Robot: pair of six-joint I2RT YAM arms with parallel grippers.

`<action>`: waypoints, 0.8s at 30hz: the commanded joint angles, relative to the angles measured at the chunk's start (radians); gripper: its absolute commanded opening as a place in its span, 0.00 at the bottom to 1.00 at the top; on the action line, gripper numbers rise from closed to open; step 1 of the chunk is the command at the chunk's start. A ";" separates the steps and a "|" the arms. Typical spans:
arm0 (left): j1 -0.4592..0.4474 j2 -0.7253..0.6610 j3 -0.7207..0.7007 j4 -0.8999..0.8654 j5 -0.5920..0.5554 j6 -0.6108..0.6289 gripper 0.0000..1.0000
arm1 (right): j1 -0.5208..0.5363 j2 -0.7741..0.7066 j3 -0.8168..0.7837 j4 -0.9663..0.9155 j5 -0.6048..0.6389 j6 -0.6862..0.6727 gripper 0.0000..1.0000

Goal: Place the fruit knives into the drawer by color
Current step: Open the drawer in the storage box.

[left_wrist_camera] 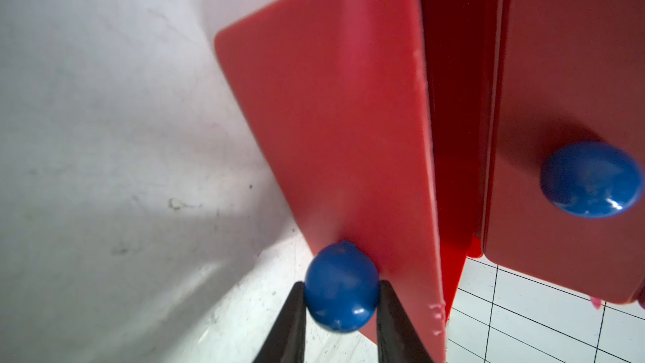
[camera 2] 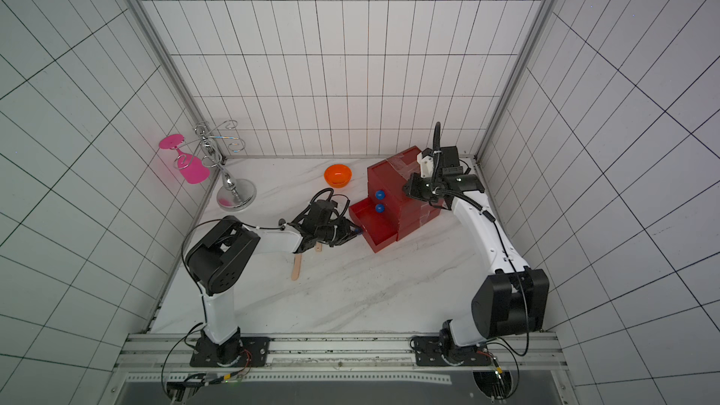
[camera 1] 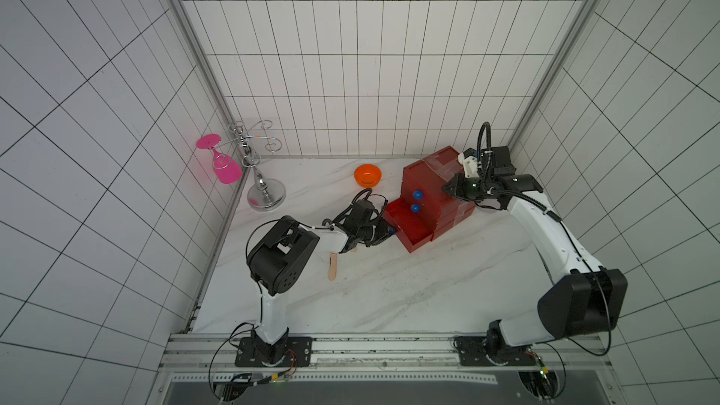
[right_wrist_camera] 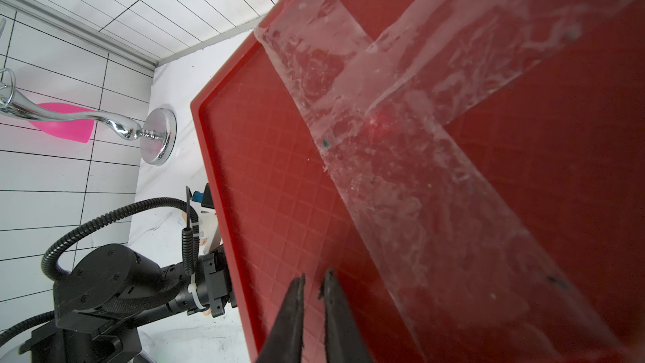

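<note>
The red drawer chest [camera 1: 424,179] stands at the back right, with clear tape across its top [right_wrist_camera: 401,155]. Its lowest drawer [camera 1: 409,229] is pulled out, and its inside shows only red. My left gripper [left_wrist_camera: 341,295] is shut on that drawer's blue knob [left_wrist_camera: 340,284]. Two more blue knobs [camera 1: 417,194] sit on the fronts above it. My right gripper [right_wrist_camera: 316,279] rests on the chest's top, fingers almost together with nothing between them. One peach-pink fruit knife [camera 1: 333,266] lies on the table beside the left arm. A second one [camera 2: 318,248] pokes out from under the left wrist.
An orange bowl [camera 1: 367,175] sits behind the left gripper. A chrome stand [camera 1: 266,192] holding a pink glass [camera 1: 225,168] stands at the back left corner. Tiled walls close in the marble table [camera 1: 389,290] on three sides.
</note>
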 commanded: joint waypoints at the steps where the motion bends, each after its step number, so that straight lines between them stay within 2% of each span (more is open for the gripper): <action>1: 0.020 -0.005 -0.035 -0.075 -0.046 0.006 0.29 | 0.012 0.149 -0.116 -0.323 0.093 0.005 0.16; 8: 0.019 -0.027 -0.026 -0.099 -0.041 0.022 0.40 | 0.015 0.146 -0.111 -0.324 0.094 0.009 0.15; 24: 0.017 -0.169 -0.037 -0.220 -0.039 0.082 0.46 | 0.014 0.134 -0.107 -0.326 0.094 0.011 0.15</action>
